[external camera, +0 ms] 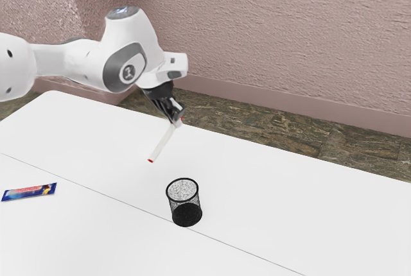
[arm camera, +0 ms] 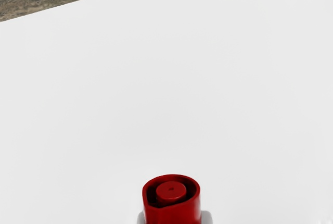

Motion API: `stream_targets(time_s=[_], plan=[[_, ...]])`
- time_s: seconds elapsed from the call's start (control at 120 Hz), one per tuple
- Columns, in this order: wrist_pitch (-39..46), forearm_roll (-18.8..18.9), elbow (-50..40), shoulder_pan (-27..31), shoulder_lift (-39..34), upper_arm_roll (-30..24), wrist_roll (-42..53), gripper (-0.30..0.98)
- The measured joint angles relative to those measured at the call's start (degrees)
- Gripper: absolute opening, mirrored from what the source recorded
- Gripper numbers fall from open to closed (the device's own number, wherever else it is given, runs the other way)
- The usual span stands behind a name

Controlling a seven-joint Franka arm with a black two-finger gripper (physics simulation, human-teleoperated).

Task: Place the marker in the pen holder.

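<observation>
Hand (external camera: 174,117) pinching the marker (external camera: 165,142) near one end, fingers on it from two sides. Marker white, red at both ends, held tilted: its long free part slopes down toward the exterior view's left, away from my fingertips. Holder (external camera: 187,215), a round cup of black mesh, stands upright on the white tabletop (external camera: 257,199), open mouth facing up; marker is outside it, apart from its rim. Other items: flat packet (external camera: 29,191), mostly blue with red and yellow print, lying on the tabletop at the exterior view's left, well apart from both holder and marker. It is off to the side, not between them. A thin seam (external camera: 257,256) crosses the tabletop; the holder's base sits right by it, and the packet lies near it too. Past the tabletop's edge: mottled brown stone floor (external camera: 276,128), then a rough pink wall (external camera: 276,32) with a plain skirting (external camera: 289,101) along its foot. Wrist view: the marker's red end (arm camera: 171,213) close below me, a hollow rim around a round inner plug, the white tabletop behind it and a corner of floor beyond the edge.
</observation>
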Motion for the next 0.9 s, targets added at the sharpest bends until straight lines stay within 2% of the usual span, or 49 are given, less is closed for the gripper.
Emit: stream_targets(time_s=[0.183,0.35,0.567,0.733,0.9], plan=[[0.20,-6.60,-2.08,-3.14,-0.90,-2.63,-0.74,-0.10],[2.17,-9.10,-6.41,-2.41,-0.55,-3.60,-1.31,-0.10],[8.23,-9.29,-8.42,-2.89,0.00,-4.50,-1.74,-0.10],[12.34,-7.22,-10.22,-3.02,-0.26,-4.51,-1.76,-0.10],[16.40,-5.64,-14.97,-3.07,-3.58,-4.49,-1.70,-0.10]])
